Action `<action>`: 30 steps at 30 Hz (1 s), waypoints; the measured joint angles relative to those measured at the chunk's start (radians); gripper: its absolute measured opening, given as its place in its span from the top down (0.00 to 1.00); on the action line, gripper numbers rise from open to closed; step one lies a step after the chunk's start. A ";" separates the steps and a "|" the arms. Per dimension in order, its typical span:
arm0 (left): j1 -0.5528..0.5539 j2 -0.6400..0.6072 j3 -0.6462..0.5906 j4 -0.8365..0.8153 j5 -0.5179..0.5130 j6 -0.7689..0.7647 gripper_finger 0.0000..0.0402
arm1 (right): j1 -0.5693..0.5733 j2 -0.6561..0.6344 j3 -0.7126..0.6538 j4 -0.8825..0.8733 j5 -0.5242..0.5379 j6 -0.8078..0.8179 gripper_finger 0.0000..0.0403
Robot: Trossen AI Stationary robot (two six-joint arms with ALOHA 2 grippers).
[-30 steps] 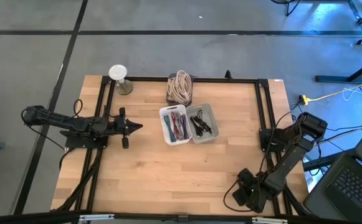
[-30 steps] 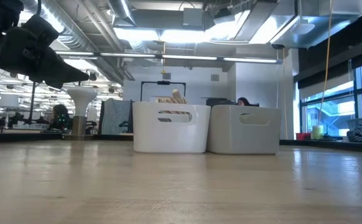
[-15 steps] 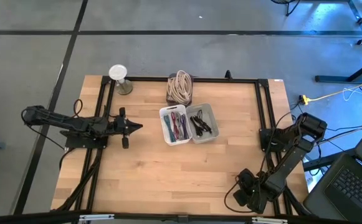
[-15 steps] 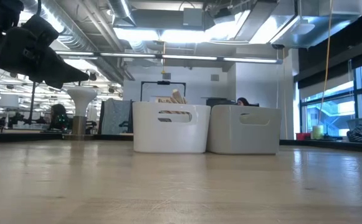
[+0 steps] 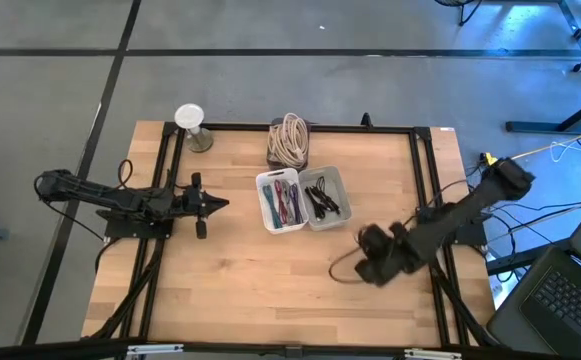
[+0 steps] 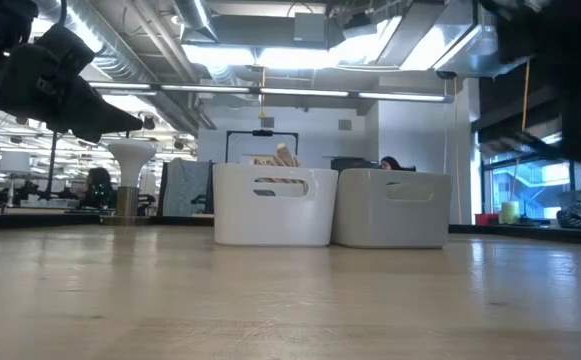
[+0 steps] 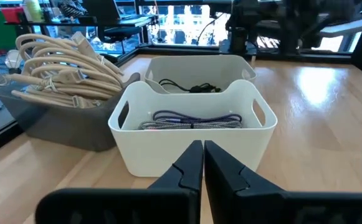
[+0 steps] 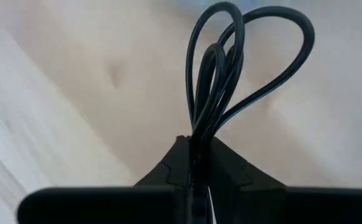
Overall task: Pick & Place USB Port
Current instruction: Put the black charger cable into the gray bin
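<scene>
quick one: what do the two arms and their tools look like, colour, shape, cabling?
Both arms are dark, matte and jointed. The left arm ends in a left tool with two black wedge-shaped fingers tapering to a point. The right tool has the same black tapered fingers. Black cables trail from the bases. No markings visible.

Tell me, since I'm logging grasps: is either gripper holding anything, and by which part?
The right gripper is shut on a looped black cable, pinching its gathered strands where the loops meet. The left gripper is shut, empty.

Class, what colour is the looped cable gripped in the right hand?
Black; the looped cable shows best in the right wrist view.
</scene>
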 joint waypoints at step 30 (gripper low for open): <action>0.000 -0.001 0.000 0.005 0.000 0.000 0.99 | -0.873 0.246 0.284 0.306 -0.378 -0.825 0.92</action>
